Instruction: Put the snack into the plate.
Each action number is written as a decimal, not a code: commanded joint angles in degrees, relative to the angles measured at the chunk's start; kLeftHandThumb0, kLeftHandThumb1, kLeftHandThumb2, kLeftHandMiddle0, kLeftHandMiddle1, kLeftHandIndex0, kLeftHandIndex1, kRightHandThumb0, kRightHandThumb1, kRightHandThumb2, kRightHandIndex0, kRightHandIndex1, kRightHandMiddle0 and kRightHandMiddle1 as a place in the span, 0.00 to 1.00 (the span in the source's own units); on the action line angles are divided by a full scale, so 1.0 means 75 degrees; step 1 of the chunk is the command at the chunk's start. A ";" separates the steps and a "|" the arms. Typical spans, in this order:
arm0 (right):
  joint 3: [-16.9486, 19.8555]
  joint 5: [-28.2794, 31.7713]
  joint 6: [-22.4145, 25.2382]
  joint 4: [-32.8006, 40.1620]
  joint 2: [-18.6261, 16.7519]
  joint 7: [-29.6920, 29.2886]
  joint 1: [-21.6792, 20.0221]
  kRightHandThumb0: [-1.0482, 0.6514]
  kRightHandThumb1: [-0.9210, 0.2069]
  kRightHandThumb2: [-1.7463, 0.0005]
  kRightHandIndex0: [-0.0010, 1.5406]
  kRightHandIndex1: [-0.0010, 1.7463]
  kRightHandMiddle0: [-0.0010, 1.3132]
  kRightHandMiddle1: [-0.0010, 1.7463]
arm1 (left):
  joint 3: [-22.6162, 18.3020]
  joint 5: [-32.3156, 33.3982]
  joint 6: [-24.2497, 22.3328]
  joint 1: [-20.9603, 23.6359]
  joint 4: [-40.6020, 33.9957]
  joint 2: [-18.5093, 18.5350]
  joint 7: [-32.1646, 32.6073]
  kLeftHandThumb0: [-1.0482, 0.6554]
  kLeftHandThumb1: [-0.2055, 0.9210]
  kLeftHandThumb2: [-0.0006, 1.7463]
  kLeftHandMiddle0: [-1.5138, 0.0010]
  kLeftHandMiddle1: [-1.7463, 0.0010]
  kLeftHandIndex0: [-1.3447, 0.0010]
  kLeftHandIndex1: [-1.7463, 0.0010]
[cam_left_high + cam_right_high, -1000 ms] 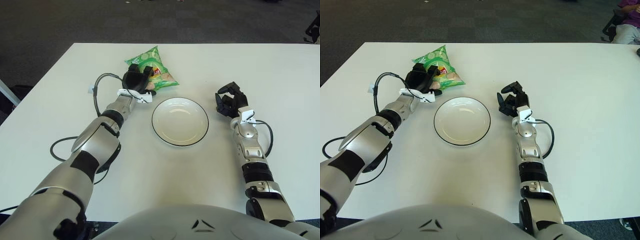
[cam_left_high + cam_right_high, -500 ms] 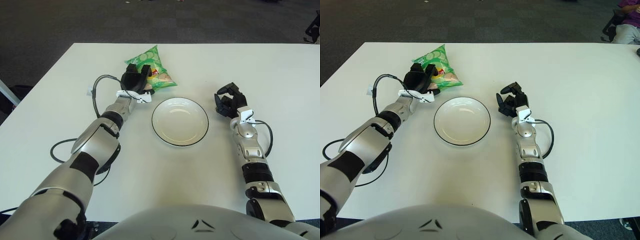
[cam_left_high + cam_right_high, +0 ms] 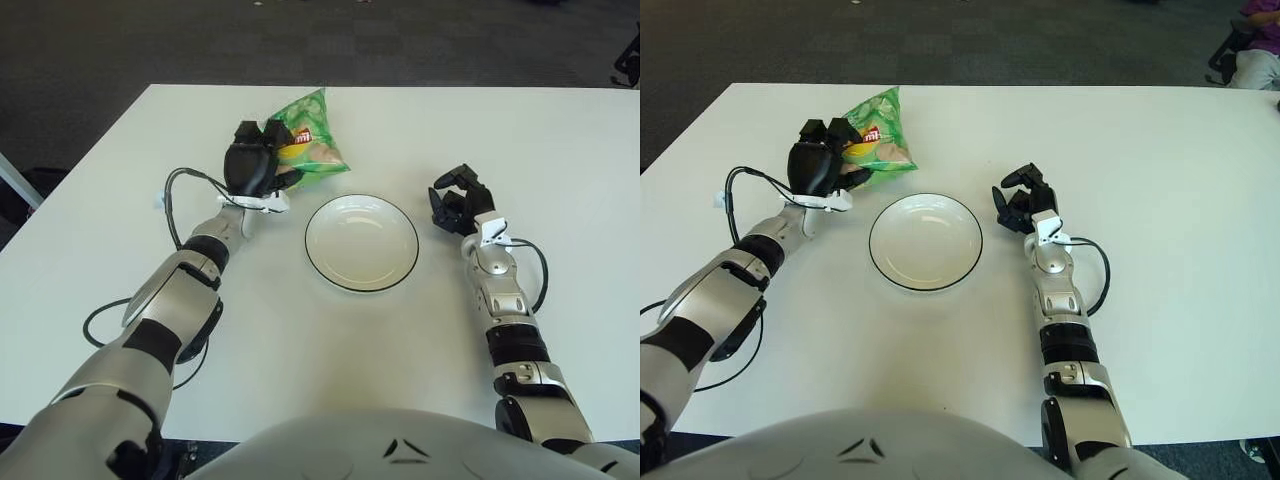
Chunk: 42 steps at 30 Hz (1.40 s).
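A green snack bag [image 3: 311, 141] is lifted a little and tilted, just left of and behind the white plate [image 3: 361, 242] with its dark rim. My left hand [image 3: 256, 166] is shut on the bag's left edge, its black fingers wrapped over it. The plate holds nothing. To the right of the plate is my right hand [image 3: 455, 205], its fingers curled and holding nothing.
The white table [image 3: 560, 170] spreads under everything, its far edge meeting a dark carpet. A black cable [image 3: 180, 195] loops beside my left forearm, and another [image 3: 540, 275] runs by my right forearm.
My left hand has closed on the snack bag and raised it, turning upright and shifting slightly left. The right hand has not moved.
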<state>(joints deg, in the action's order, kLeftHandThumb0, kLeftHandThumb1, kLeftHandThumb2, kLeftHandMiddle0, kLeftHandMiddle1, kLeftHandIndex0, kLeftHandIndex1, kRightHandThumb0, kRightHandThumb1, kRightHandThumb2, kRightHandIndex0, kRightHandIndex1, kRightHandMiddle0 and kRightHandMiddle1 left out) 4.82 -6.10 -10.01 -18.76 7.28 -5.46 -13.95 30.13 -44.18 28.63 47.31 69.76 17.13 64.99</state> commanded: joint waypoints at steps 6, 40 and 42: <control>-0.0023 -0.0039 0.0067 -0.0137 0.0087 -0.0007 -0.0090 0.39 0.19 0.55 0.53 1.00 0.26 0.99 | 0.0152 -0.0605 0.0367 0.0363 -0.0592 0.0269 0.1535 0.85 0.67 0.58 0.72 0.00 0.59 0.00; -0.0187 -0.0154 0.0067 -0.0248 0.0154 -0.0051 -0.0165 0.39 0.17 0.57 0.52 1.00 0.27 0.98 | 0.0553 -0.2126 0.3091 -0.0347 -0.4139 0.0978 0.2743 0.64 0.90 0.21 0.37 0.00 0.48 0.00; -0.0198 -0.0156 0.0064 -0.0260 0.0159 -0.0058 -0.0170 0.40 0.17 0.57 0.52 1.00 0.27 0.98 | 0.0609 -0.2274 0.3129 -0.0435 -0.4164 0.0912 0.2847 0.64 0.90 0.21 0.36 0.00 0.47 0.00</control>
<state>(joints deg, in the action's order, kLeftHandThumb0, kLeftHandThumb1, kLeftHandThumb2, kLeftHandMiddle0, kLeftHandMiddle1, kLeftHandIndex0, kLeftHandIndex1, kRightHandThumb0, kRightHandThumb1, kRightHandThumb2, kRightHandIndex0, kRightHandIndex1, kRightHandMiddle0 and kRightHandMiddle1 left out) 3.61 -6.39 -10.00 -19.72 8.11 -5.59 -14.80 33.84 -59.56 51.21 45.53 38.90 24.38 85.68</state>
